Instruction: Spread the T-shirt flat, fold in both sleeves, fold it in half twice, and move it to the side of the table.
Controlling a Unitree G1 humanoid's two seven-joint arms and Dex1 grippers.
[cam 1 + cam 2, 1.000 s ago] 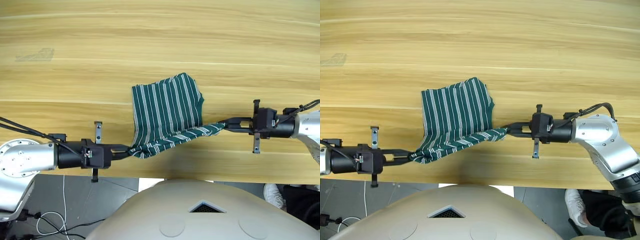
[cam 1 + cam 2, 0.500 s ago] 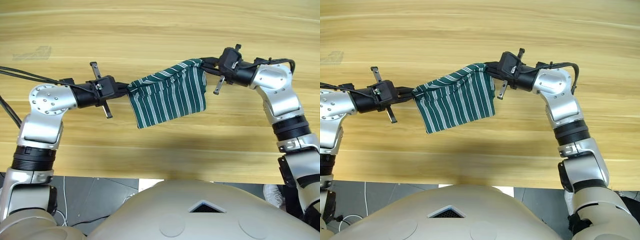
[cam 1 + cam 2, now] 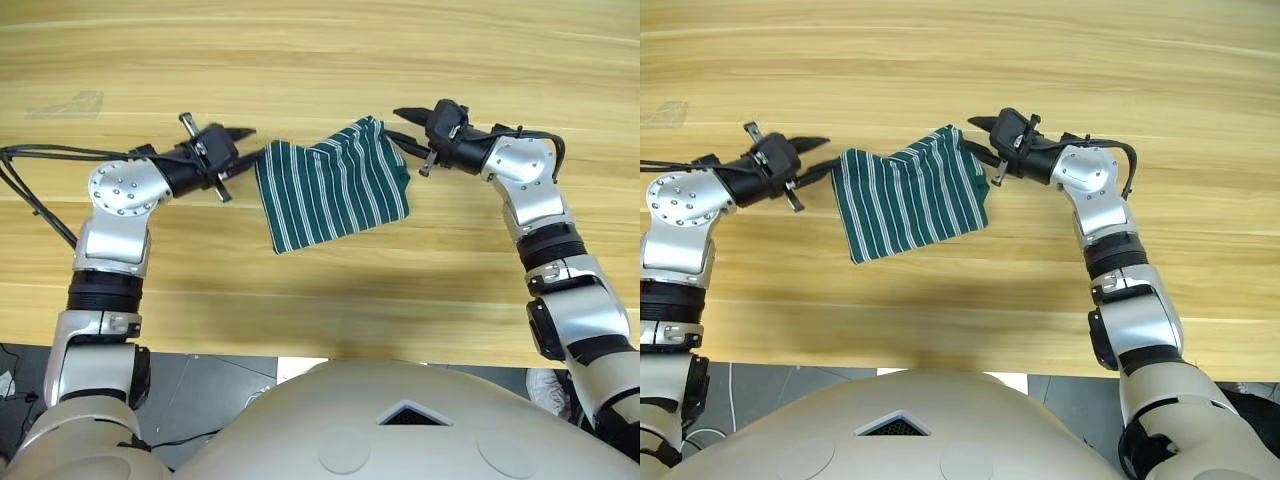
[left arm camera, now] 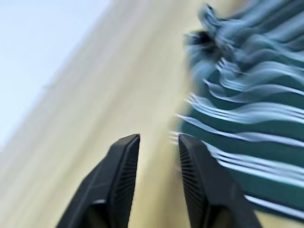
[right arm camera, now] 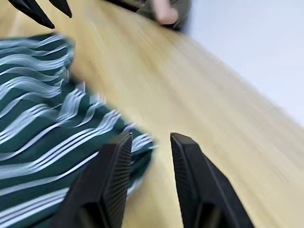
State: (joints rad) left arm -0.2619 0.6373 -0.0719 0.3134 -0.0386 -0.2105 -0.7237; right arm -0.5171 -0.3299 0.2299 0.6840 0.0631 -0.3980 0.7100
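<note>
Jaws parted, empty, on left gripper (image 3: 250, 145) and right gripper (image 3: 396, 124); between them, mid-frame, folded green white-striped T-shirt (image 3: 335, 195) on light wooden tabletop (image 3: 320, 60).

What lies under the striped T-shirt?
The T-shirt rests on the wooden table. The tabletop directly beneath it is covered, so anything lying there cannot be seen.

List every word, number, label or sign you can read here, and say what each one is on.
No text can be read.
T-shirt: white stripes only, no print.
Grey mark on the table: too faint to read.
</note>
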